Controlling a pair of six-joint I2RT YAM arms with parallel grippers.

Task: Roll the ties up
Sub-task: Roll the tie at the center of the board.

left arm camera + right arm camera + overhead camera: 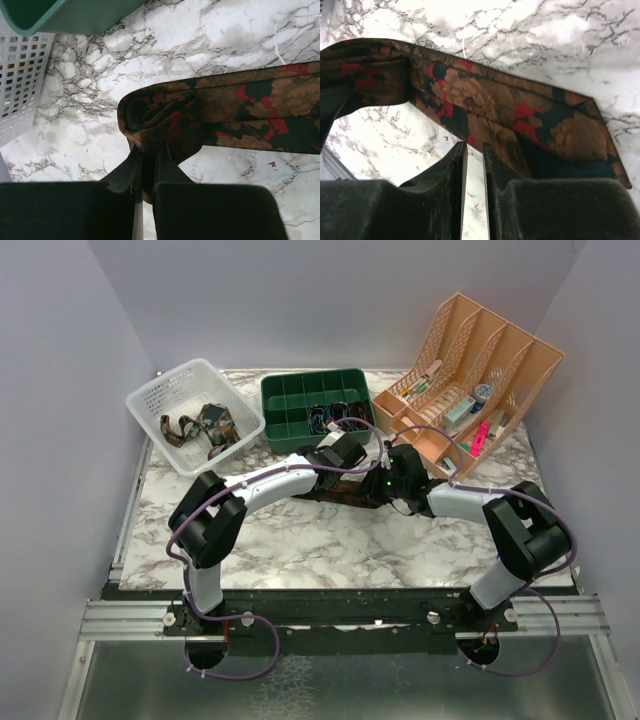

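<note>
A dark brown tie with red and tan pattern (345,492) lies across the marble table between my two grippers. In the left wrist view its end is curled into a small loose roll (150,117), and the rest (250,107) runs off to the right. My left gripper (148,150) is shut on that rolled end; in the top view it (338,454) sits over the tie. My right gripper (474,146) is slightly open with nothing between its fingers, at the near edge of the flat tie (485,100). In the top view it (386,482) is just right of the left one.
A white mesh basket (160,400) at the back left holds more ties (203,426). A green divided tray (290,430) stands behind the grippers, and a peach file organiser (500,350) at the back right. The basket (20,85) and tray (65,15) are close to my left gripper.
</note>
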